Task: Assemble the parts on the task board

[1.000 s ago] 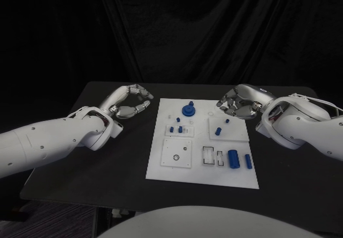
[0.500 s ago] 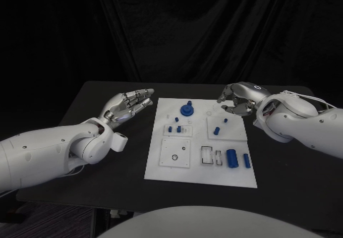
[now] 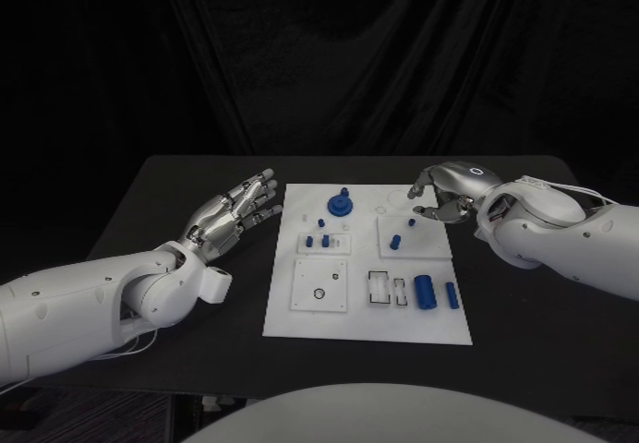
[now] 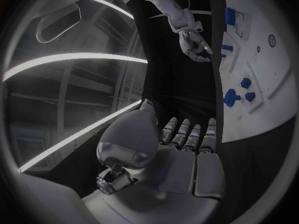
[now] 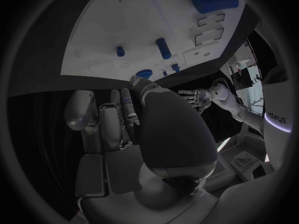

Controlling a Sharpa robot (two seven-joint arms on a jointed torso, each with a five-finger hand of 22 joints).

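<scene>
The task board (image 3: 369,314) lies flat at the middle of the black worktop (image 3: 533,305), its long sides running away from me. At its far end a blue knobbed part (image 3: 341,202) stands upright. Nearer to me, on the left half, a small oblong plate carries two short blue pegs (image 3: 317,241), with a third small peg (image 3: 321,222) just beyond it. On the right half, a second plate carries a tilted blue peg (image 3: 395,243) and a smaller one (image 3: 412,222) beyond it. Nearer still, a white square plate with a dark ring (image 3: 321,283) sits on the left half. Beside it, toward the right edge, there are two rectangular slots (image 3: 388,287), then a large blue cylinder (image 3: 425,291) and a slimmer blue cylinder (image 3: 452,295), both lying flat along the board.

My right hand (image 3: 443,196) hovers over the far right corner of the board, just beyond the plate with the tilted peg. Its fingers are curled inward, and I see nothing held in them. In the right wrist view this hand (image 5: 134,122) sits above the board edge with the blue parts beyond its fingertips.

My left hand (image 3: 235,210) is off the board, just beside its left edge, above the worktop. Its fingers are extended and spread, and it holds nothing. The left wrist view shows the same hand (image 4: 168,154) flat and empty, with the board (image 4: 274,104) alongside.
</scene>
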